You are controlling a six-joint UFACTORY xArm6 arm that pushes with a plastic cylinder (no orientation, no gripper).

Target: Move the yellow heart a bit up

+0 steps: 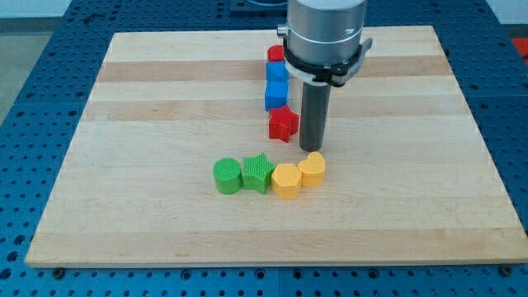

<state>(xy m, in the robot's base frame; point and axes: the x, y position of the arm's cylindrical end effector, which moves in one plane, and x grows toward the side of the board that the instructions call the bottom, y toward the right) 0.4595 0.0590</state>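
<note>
Wood board (pixel 165 99) carries every block. My tip (pixel 312 149), a plain dark rod end with no pincer to open or close, sits just above the yellow heart block (pixel 312 170), beside the red star block (pixel 283 123). Left of the heart: yellow hexagon-like block (pixel 286 181), green star block (pixel 257 172), green round block (pixel 227 176). Two blue blocks (pixel 276 87) and another red block (pixel 275 54) line up above the star

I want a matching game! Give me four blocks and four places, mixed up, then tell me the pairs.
Blocks:
1. green cylinder block
2. red star block
3. yellow heart block
4. green star block

Places:
A. just below my tip
B. at the view's left end of the bottom row
C. between a green block and a yellow block
D. left of the rod, under the blue blocks

Pairs: 1-B, 2-D, 3-A, 4-C
</note>
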